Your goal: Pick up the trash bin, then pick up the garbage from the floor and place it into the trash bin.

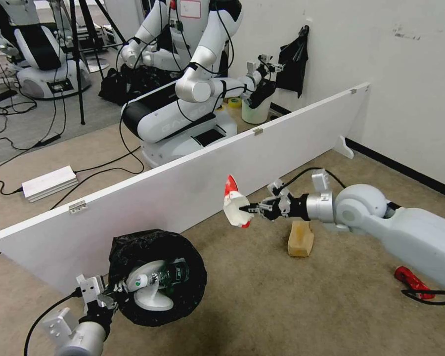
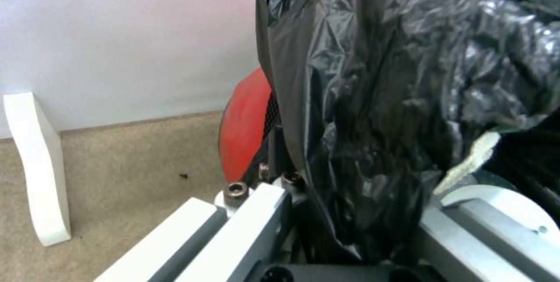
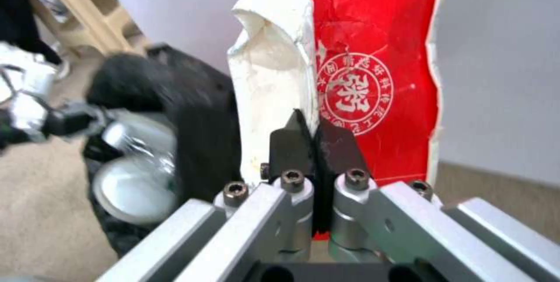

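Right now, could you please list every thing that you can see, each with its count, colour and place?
trash bin: one, red body, black bag liner, tilted, held at the left.
clear bottle: at least one, green label, inside the bin.
paper cup: one, red-white, crushed, in the air between the white board and the bin.
block-shaped object: one, tan, on the carpet.
red can: one, on the carpet under the right arm.
white board: one, standing behind.
left gripper: shut on the bin rim.
right gripper: shut on the cup.
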Controlling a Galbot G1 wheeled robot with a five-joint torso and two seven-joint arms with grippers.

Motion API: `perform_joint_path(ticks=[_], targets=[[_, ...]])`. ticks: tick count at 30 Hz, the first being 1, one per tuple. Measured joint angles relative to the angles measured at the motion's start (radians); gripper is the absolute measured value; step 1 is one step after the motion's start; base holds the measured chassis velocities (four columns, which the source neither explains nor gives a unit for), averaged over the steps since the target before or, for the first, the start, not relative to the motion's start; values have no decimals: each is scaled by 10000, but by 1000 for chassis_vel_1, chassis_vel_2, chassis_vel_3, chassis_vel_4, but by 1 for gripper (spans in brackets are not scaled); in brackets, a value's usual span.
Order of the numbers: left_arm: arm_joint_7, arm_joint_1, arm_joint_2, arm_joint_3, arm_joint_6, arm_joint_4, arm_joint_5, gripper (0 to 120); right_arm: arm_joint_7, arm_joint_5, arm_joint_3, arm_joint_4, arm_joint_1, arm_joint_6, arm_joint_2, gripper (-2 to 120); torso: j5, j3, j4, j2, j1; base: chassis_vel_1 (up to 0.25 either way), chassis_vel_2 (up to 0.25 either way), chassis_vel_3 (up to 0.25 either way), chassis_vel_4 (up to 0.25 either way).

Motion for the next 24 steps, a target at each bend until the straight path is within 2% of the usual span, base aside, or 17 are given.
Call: perform_joint_path(ticks=[11, 24], targets=[[127, 57, 91, -35, 32, -14, -61, 0, -57, 291, 457, 1217, 219, 390, -24, 0, -2, 0, 0, 1, 0, 0, 0, 0, 0], [233, 167, 176, -45, 42, -102, -62, 0, -410, -82, 10, 1787, 584, 1029, 729, 0, -1, 0, 1, 0, 0, 0, 0, 0, 0]])
